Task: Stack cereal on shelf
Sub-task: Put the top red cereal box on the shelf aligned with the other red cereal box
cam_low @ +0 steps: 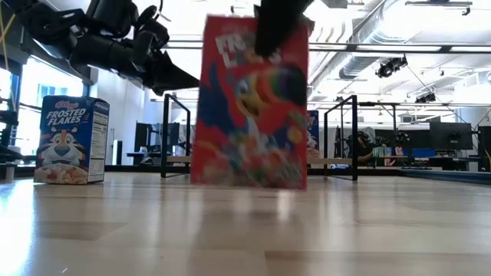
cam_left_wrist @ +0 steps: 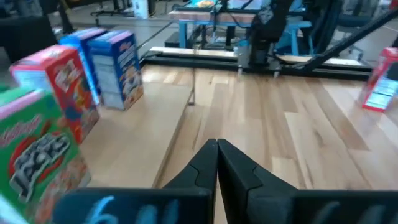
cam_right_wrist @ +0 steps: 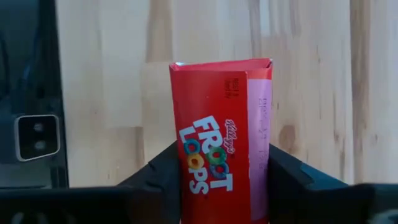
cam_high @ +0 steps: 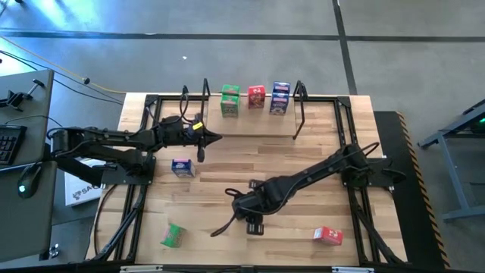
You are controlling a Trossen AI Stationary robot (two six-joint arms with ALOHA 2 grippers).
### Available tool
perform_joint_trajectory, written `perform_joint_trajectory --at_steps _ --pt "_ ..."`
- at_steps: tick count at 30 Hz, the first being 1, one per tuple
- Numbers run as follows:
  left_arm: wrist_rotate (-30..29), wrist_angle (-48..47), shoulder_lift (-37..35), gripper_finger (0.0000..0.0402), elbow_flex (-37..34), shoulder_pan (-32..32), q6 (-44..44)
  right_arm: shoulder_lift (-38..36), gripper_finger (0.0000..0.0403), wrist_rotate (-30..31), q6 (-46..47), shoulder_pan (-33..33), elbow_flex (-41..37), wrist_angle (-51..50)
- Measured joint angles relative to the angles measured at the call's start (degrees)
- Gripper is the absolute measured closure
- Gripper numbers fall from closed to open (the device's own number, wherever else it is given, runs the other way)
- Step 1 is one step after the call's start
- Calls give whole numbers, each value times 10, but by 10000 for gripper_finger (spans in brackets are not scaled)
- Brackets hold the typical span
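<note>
My right pincer [cam_right_wrist: 214, 180] is down near the front middle of the worktop [cam_high: 303, 152], fingers pressed against both sides of a red Froot Loops box [cam_right_wrist: 221, 137] (clamped on it, box upright in the low view). In the high view the arm itself hides that box. My left pincer [cam_high: 216, 138] hangs above the worktop just in front of the shelf's left end, fingers together, holding nothing.

The shelf [cam_high: 261, 125] sits at the back edge of the worktop, black uprights at both ends. Standing on it in a row: two green boxes one behind the other, a red box on the shelf [cam_high: 256, 95], and blue boxes [cam_high: 280, 98] at the right end (looks like two, one behind the other in the left wrist view, hard to be sure from above).

Loose on the worktop: a blue Frosted Flakes box [cam_high: 181, 167] standing near the left arm, a green box lying near the front left corner [cam_high: 173, 235], and a red box near the front right [cam_high: 327, 235].

Desk with keyboard [cam_high: 9, 142] off to the left of the rig
</note>
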Motion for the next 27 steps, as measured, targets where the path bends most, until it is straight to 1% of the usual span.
perform_joint_trajectory --at_steps 4,6,8,12,16,18,21,24,27 --pt "0 26 0 399 -4 1 -1 0 258 -2 -38 -14 49 -36" --pt "0 36 0 399 -5 1 -1 0 259 0 -70 -28 86 -75" --pt "0 49 0 399 -5 1 -2 0 259 19 -110 -46 130 -130" --pt "0 63 0 399 -5 1 -23 -1 259 58 -227 -104 218 -211" --pt "0 72 0 399 -5 1 -50 -1 259 63 -339 -186 281 -261" --pt "-3 73 0 399 -5 1 -50 -3 259 64 -395 -231 287 -274" --pt "-7 74 0 399 -5 1 -50 -9 260 62 -468 -297 263 -283" --pt "-7 73 0 399 -5 1 -49 -10 260 44 -519 -356 229 -258" --pt "-7 74 0 399 -5 1 -45 -9 260 34 -555 -402 192 -215"
